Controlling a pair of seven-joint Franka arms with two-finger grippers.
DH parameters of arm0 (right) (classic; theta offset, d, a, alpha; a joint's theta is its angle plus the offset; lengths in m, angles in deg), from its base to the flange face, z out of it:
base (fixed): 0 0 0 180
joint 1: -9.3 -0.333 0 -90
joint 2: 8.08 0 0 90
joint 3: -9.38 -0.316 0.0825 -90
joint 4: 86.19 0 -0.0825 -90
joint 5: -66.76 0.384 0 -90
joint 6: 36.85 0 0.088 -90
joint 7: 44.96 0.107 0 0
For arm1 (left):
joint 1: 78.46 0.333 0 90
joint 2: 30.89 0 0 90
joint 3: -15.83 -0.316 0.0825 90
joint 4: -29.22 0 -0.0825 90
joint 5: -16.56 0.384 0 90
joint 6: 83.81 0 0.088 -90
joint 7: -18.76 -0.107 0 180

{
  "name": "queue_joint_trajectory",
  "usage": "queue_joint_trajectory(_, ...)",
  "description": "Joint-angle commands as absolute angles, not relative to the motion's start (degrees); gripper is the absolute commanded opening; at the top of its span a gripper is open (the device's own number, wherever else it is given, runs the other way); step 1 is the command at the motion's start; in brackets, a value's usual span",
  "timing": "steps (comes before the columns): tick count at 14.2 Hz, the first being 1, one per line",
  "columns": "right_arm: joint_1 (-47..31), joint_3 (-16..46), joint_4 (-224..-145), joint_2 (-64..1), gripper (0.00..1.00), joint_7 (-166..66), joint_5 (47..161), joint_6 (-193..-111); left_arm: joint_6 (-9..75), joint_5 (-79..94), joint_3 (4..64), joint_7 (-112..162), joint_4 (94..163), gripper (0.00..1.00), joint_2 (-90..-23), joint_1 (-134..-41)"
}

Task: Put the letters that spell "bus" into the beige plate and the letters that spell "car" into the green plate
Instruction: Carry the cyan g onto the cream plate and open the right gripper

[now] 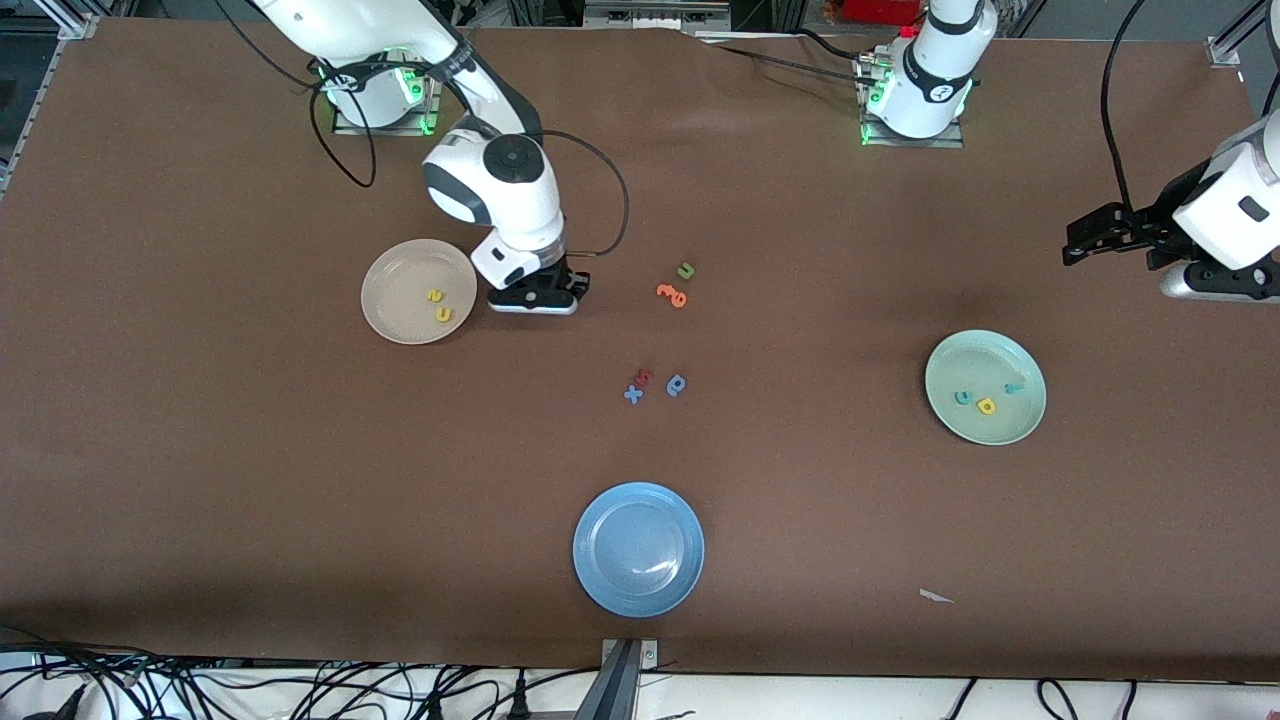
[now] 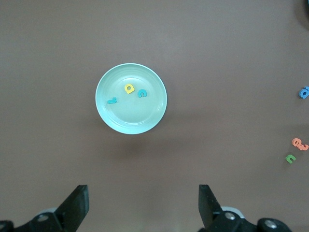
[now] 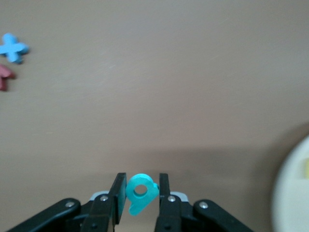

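Jaws of right gripper [image 3: 140, 193] pinch teal "b" [image 3: 141, 191]; left gripper [image 2: 143, 205] spread wide, empty.

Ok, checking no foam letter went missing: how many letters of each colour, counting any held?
Yellow letters: 3
Teal letters: 3, one in the right pincer
Blue letters: 2
Green letters: 1
Orange letters: 2
Red letters: 1
Total: 12

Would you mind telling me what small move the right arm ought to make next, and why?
Probably keep carrying toward the beige plate beside it. The right tool looks shut on the teal "b" lifted above the table, and that plate holds only two yellow letters. The left tool waits open; the green plate holds three.
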State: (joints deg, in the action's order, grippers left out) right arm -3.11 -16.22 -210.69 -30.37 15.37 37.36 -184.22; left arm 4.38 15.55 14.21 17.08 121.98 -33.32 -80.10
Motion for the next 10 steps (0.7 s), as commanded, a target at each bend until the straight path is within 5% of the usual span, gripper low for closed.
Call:
queue_joint_trajectory(1,4.2,-19.2,-220.7,-20.8,0.00,8.0,37.1,-184.3,3.1,16.1,14.1,15.4,120.3,1.00,-34.0,-80.0)
queue_joint_trajectory(6,11.1,-19.5,-230.9,-14.9,0.00,-0.6,37.1,-184.4,3.1,16.1,14.1,15.4,120.3,1.00,-34.0,-80.0)
queue_joint_trajectory(7,11.2,-19.4,-232.0,-14.3,0.15,-0.6,37.2,-184.3,3.1,16.2,14.1,15.4,120.3,1.00,-34.0,-80.0)
queue_joint_trajectory(8,11.2,-19.4,-232.2,-14.1,0.46,-0.6,37.2,-184.3,3.1,16.1,14.1,15.4,120.4,1.00,-34.0,-80.0)
queue_joint_trajectory(9,11.2,-19.4,-232.1,-14.0,0.99,-0.4,37.2,-184.3,3.1,16.1,14.1,15.4,120.4,1.00,-34.0,-80.0)
queue_joint_trajectory(10,11.2,-19.4,-232.1,-13.4,1.00,-0.6,37.2,-184.2,3.1,16.1,14.1,15.4,120.4,1.00,-34.0,-80.0)
